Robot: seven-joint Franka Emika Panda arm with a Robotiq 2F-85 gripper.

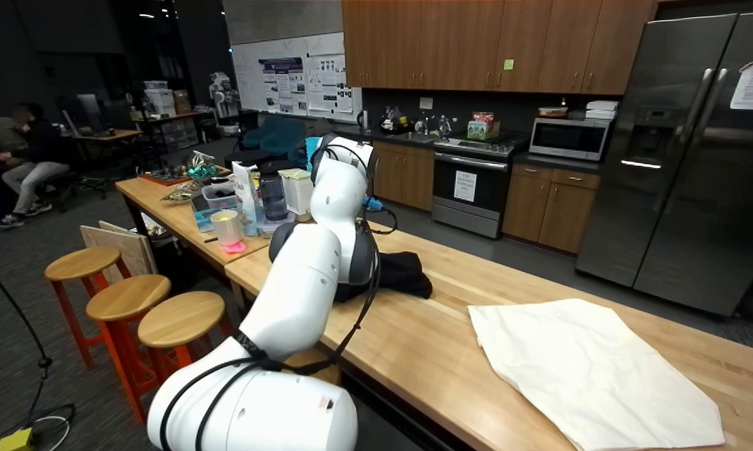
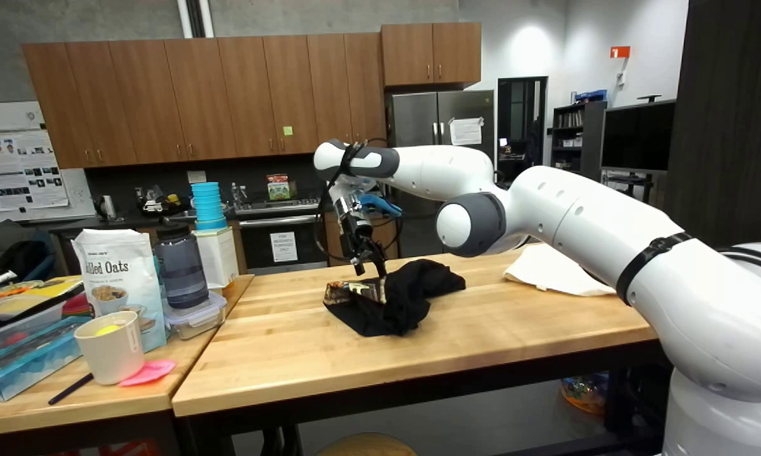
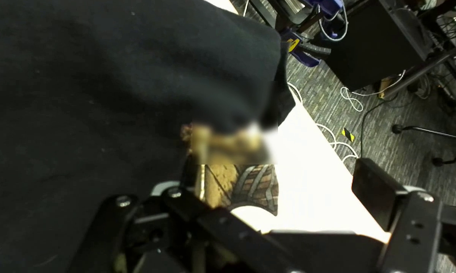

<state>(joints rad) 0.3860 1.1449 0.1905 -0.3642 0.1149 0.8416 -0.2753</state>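
A black cloth garment with a printed picture lies bunched on the wooden table; in an exterior view it shows partly behind the arm. Its printed part faces up on the folded side. My gripper points down just over the garment, close to the print. In the wrist view the gripper is open, with its fingers wide apart. The black cloth lies by the left finger, whose tip is hard to make out. Part of the print shows between the fingers, partly blurred. Whether a finger touches the cloth, I cannot tell.
An off-white cloth lies flat farther along the table. On the adjoining table stand a cup, an oats bag, a dark bottle, a lidded container and stacked blue cups. Stools stand alongside.
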